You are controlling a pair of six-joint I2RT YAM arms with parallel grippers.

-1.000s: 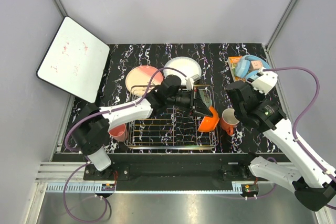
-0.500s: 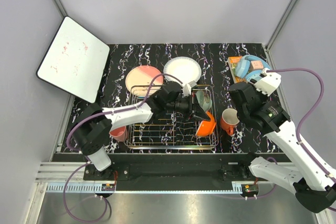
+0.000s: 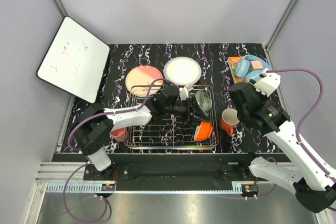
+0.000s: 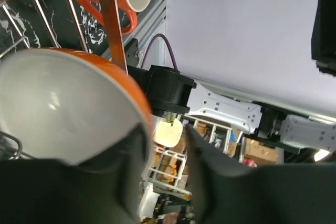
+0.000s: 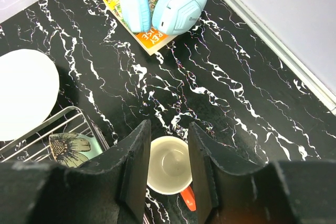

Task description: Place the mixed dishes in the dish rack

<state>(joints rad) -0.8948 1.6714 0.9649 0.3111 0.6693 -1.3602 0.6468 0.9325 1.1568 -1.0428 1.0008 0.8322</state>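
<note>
Top view: left end effector (image 3: 195,120) has released orange bowl (image 3: 203,129) in rack (image 3: 137,139); right end effector (image 5: 167,174) open above mug (image 5: 169,167).

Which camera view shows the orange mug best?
The right wrist view: the mug sits just below the right hand, its cream inside seen from above. The top view shows it small beside the rack. The left wrist view catches only its rim and handle at the top edge.
</note>
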